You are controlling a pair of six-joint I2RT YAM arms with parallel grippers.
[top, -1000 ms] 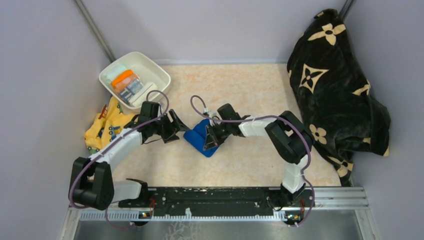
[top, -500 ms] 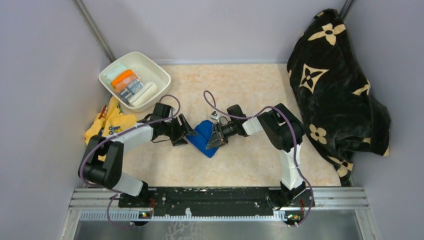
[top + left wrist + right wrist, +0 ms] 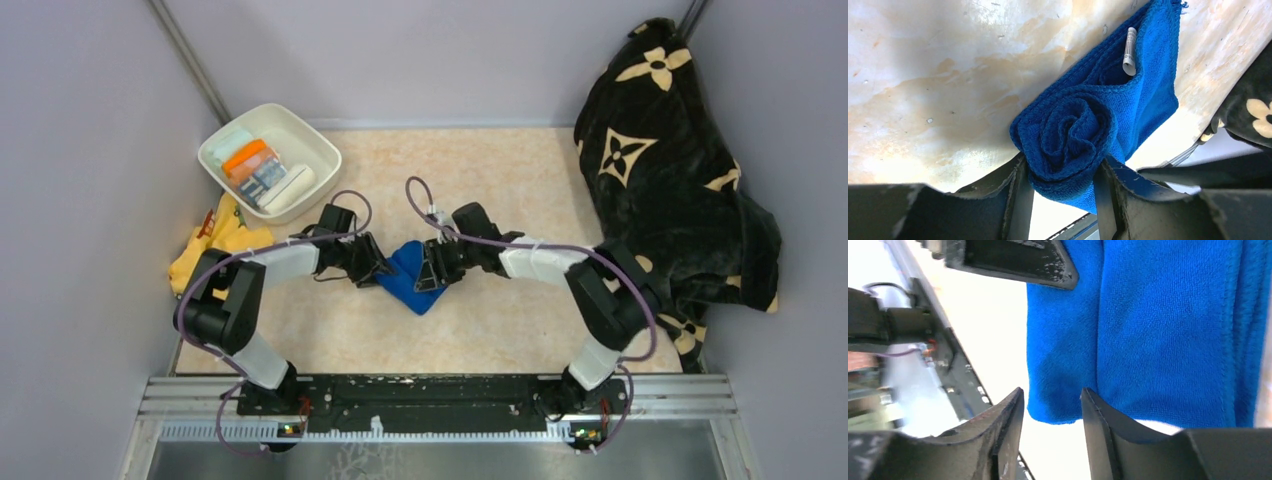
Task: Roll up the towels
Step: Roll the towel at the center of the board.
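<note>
- Big black blanket point(image 3: 665, 170) with cream flowers slumps in a heap at the desk's right edge, up against the wall.
- Yellow printed cloth point(image 3: 205, 255) lies crumpled on the far left.
- White tub point(image 3: 325, 150) sits just behind that cloth, back-left corner.
- The desk point(image 3: 480, 180) itself shows a marbled cream-and-peach top.
- A metal rail point(image 3: 430, 395) runs along the near edge.
</note>
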